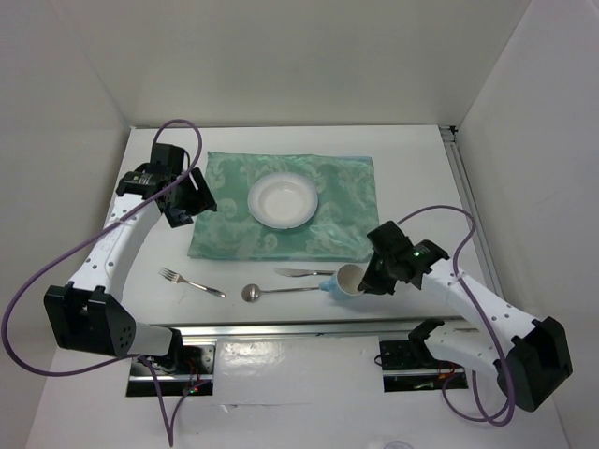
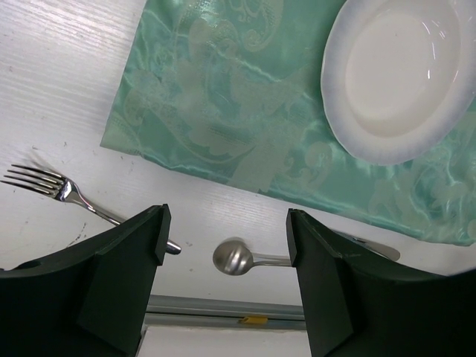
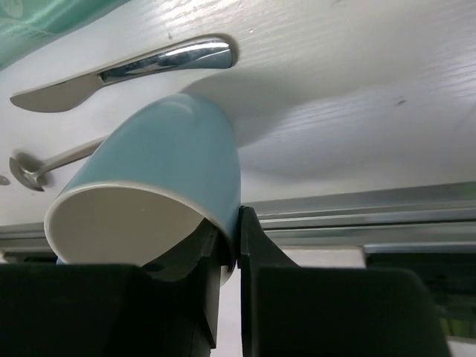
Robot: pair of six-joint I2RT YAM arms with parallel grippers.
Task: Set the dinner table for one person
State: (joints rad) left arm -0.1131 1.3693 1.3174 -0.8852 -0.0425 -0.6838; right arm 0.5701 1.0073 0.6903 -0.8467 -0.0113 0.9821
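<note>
The white dinner table [image 1: 412, 168] carries a teal placemat [image 1: 234, 206] with a white plate [image 1: 283, 201] on it. A fork [image 1: 191, 282], a spoon [image 1: 281, 291] and a knife [image 1: 304, 272] lie on the bare table in front of the placemat. My right gripper [image 1: 370, 278] is shut on the rim of a blue cup [image 1: 346, 281], one finger inside and one outside. The cup [image 3: 163, 163] is tilted over near the knife handle [image 3: 134, 71]. My left gripper [image 1: 192, 201] is open and empty over the placemat's left edge. In its wrist view the spoon bowl [image 2: 233, 257] shows between the open jaws.
A metal rail [image 1: 309, 329] runs along the table's near edge, close in front of the cup [image 3: 357, 208]. White walls enclose the table on three sides. In the left wrist view the fork [image 2: 44, 182] lies at the left and the plate [image 2: 394, 74] at the upper right.
</note>
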